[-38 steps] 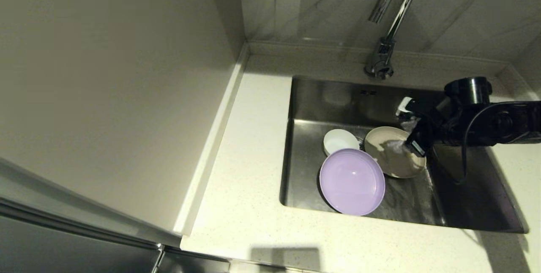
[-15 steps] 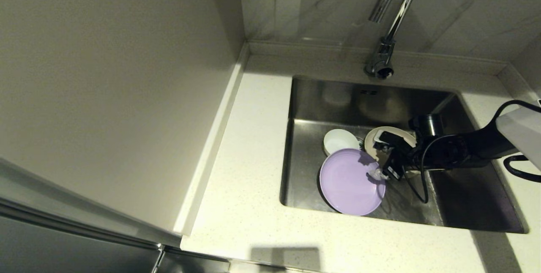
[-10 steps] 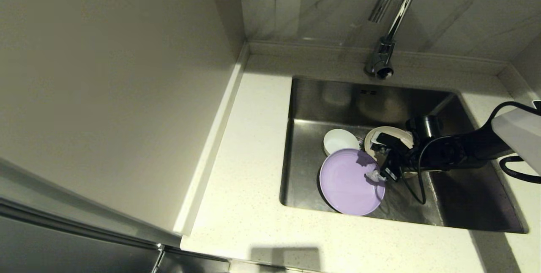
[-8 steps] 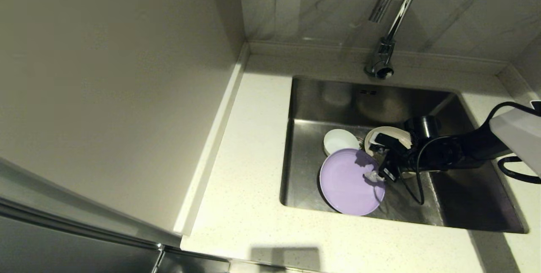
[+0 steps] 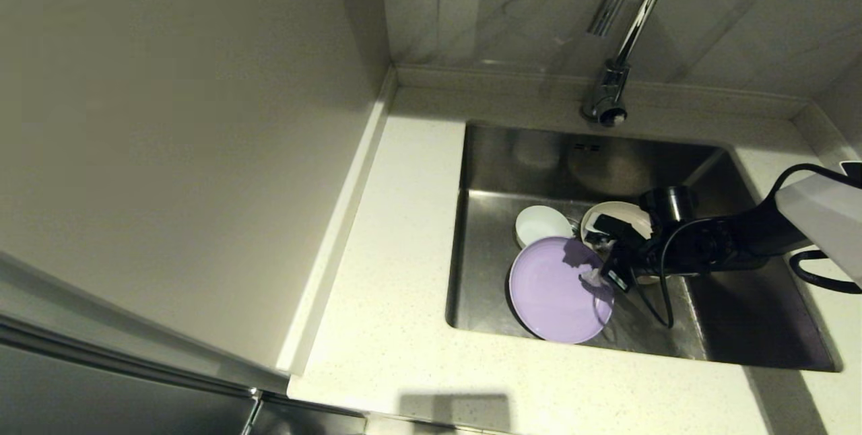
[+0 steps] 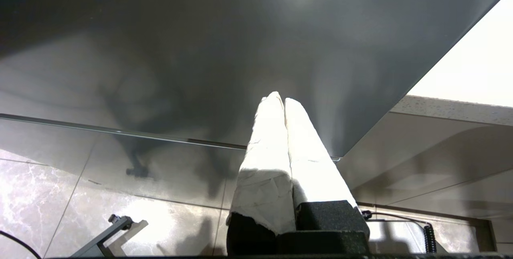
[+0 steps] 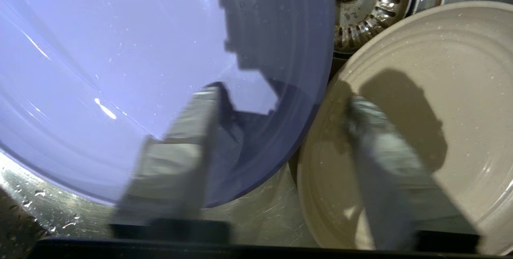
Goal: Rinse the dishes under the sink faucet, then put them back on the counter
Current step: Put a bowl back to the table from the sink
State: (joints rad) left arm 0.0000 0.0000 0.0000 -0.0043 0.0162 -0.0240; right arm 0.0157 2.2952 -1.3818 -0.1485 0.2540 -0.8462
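Note:
All three dishes lie in the steel sink [image 5: 741, 314]. The lavender plate [image 5: 552, 293] [image 7: 120, 70] leans at the front, the white bowl [image 5: 542, 225] sits behind it, and the beige plate [image 5: 623, 211] [image 7: 441, 110] lies to the right, partly hidden by my right arm. My right gripper [image 5: 599, 256] [image 7: 280, 102] is open, low in the basin. It straddles the lavender plate's right rim, one finger over that plate and the other over the beige plate. My left gripper [image 6: 280, 98] is shut and empty, parked out of the head view.
The chrome faucet [image 5: 630, 31] rises behind the sink, with no water seen running. The drain strainer [image 7: 372, 18] shows between the plates. Speckled counter [image 5: 404, 253] spreads left of the basin and along its front. A tall panel stands at the left.
My right gripper came down from above the beige plate and moved left to the lavender plate's right rim. Over the last second it only crept slightly. The dishes have not moved.

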